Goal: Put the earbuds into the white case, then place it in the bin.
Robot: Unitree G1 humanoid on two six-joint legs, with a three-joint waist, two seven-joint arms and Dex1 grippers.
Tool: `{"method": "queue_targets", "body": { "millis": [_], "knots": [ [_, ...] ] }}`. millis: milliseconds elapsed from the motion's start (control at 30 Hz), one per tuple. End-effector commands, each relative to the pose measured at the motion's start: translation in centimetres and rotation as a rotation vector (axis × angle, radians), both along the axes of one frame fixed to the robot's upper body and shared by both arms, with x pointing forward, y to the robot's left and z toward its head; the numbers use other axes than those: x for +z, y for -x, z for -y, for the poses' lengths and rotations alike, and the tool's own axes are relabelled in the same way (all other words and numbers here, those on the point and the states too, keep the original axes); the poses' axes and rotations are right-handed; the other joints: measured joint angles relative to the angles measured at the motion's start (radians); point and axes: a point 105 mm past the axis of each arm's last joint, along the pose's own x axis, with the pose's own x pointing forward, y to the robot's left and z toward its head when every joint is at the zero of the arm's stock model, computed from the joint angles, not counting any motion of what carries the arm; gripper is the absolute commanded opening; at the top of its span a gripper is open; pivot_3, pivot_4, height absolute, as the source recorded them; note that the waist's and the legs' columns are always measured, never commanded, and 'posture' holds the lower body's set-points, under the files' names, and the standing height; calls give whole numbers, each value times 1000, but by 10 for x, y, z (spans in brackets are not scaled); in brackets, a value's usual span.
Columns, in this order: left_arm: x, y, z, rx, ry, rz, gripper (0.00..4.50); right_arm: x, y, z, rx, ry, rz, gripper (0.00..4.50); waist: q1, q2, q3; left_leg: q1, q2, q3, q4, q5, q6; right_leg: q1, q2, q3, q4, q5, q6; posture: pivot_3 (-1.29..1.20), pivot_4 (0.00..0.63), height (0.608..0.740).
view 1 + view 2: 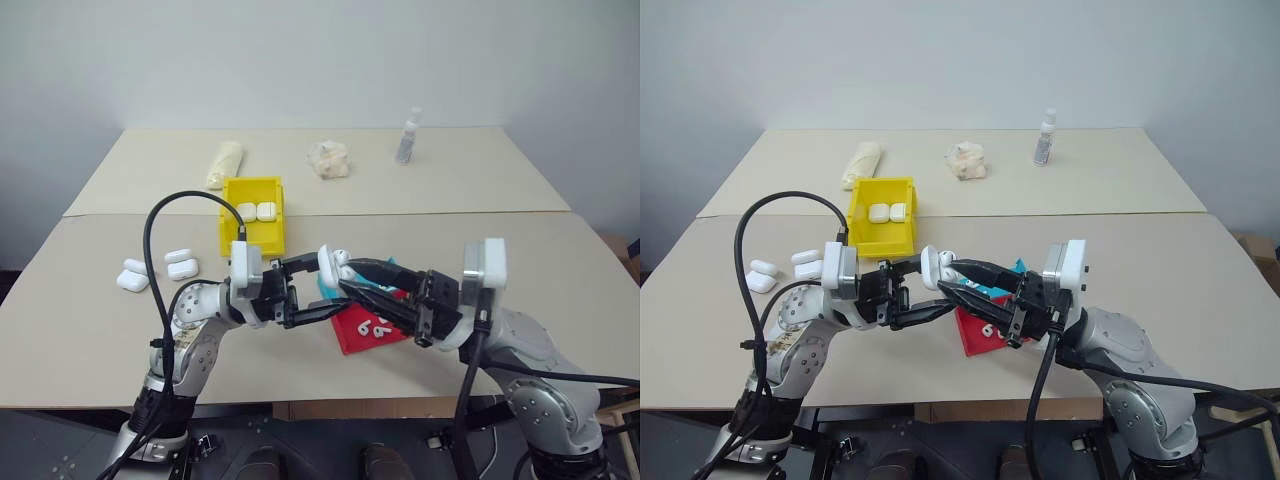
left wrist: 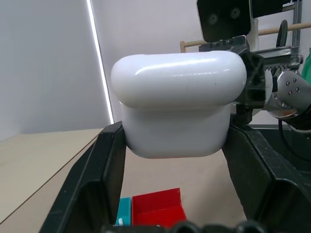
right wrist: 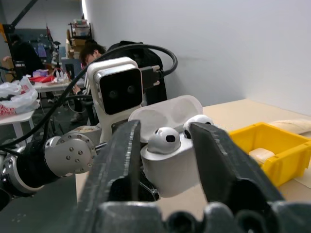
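Two earbuds seated, lid up, case held above table

Yellow bin [image 1: 252, 215], holding two closed cases, sits behind the arms. Left gripper [image 1: 318, 292] is clenched on the white case [image 1: 329, 264], presenting it steadily; right gripper [image 3: 167, 145], jaws parted astride the case, grasps nothing. Both earbuds [image 3: 165, 138] sit in their sockets; closing the lid looks next.

Lid up on the white case [image 3: 170, 165], two earbuds [image 3: 164, 139] seated inside, right pincer [image 3: 163, 160] fingers flanking it; yellow bin [image 3: 269, 145] on the counter [image 3: 228, 109] beyond.
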Motion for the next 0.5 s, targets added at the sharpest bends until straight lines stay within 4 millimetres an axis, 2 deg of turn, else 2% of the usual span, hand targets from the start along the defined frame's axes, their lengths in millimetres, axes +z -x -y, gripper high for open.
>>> {"method": "queue_targets", "body": {
  "millis": [33,267,367,433,500],
  "knots": [
    [9,2,-1,5,19,49,2757,4,5,1,2,5,38,3414,0,0,0,0,0,0,0,0,0,0,0,0,0,0,0,0,150,740],
    [-1,-6,-4,26,-33,30,2757,8,13,19,24,37,77,3414,2,0,0,0,0,0,0,0,0,0,0,0,0,0,0,0,150,740],
    [-9,-13,0,41,-96,56,2757,17,9,26,11,85,104,3414,1,0,0,1,0,0,0,0,0,1,0,0,0,0,0,0,150,740],
    [-11,-16,5,48,-132,75,2757,27,2,27,-21,133,117,3035,0,0,0,1,0,0,0,0,0,1,0,0,0,0,0,0,150,740],
    [-12,-18,10,48,-173,97,2757,33,-2,24,-42,214,157,2471,0,0,0,1,0,0,0,0,0,1,0,0,0,0,0,0,150,740]
  ]
}}
